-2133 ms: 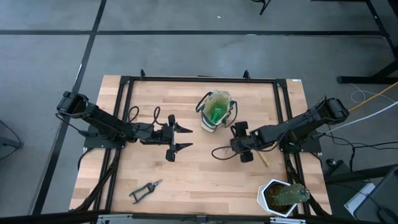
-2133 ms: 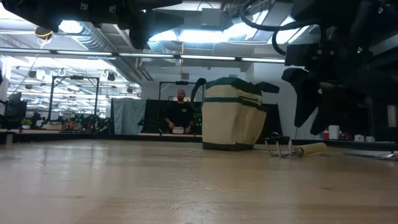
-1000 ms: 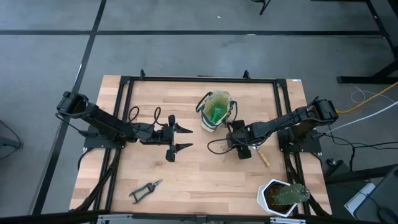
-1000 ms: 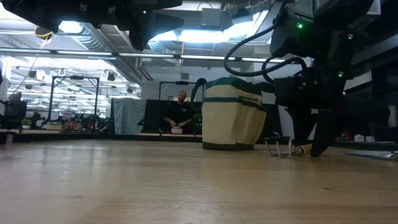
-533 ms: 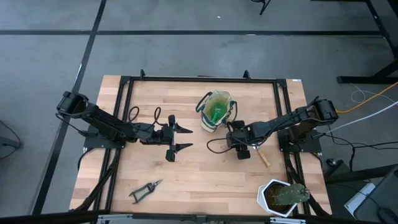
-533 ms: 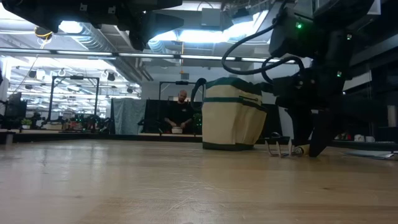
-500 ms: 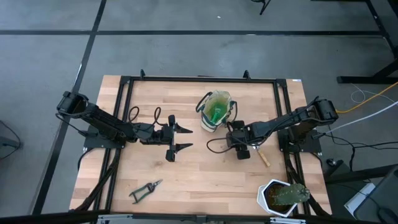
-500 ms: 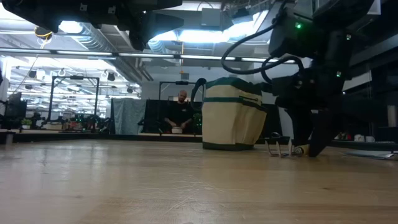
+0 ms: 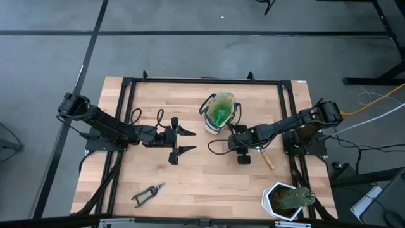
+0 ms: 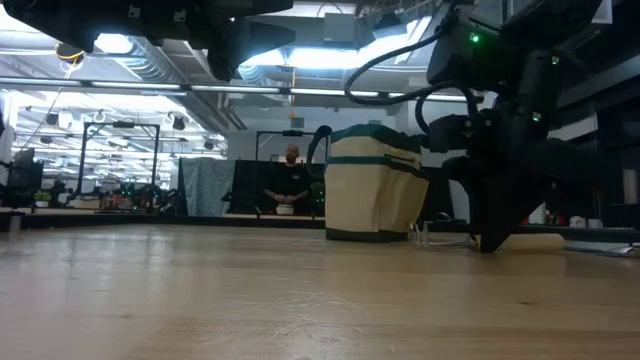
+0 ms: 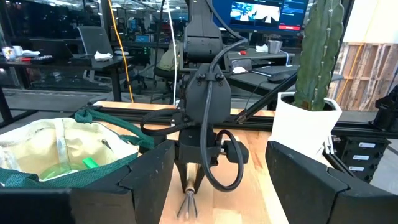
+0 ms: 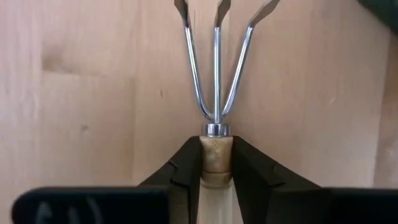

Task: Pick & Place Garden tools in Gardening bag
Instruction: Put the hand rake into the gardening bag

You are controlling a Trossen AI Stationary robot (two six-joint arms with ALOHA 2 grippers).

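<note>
Wooden slat surface (image 9: 190, 183) under both arms. Right tool (image 12: 215, 163) is down at the surface, its fingers (image 12: 188, 167) pressed together on the pale wooden handle of a small hand rake (image 12: 215, 74); three silver tines fan out ahead of the grip and lie flat on the wood. From overhead the right tool (image 9: 242, 144) sits just beside the gardening bag (image 9: 219, 113), on the near side of it, with the handle's free end (image 9: 268, 162) sticking out toward the white pot with a cactus (image 9: 288, 199) at the near right corner.

Gardening bag stands upright toward the far middle of the surface, cream fabric with dark green trim; the green spray bottle (image 9: 221, 113) is inside it, top showing.

Pruning shears (image 9: 147, 192) lie flat near the front left, well apart from both arms.

Left tool (image 9: 180, 143) hangs above the middle-left of the surface, fingers spread wide, holding nothing.

Low view: a person (image 10: 291, 183) is seated far back in the room behind the bag.
</note>
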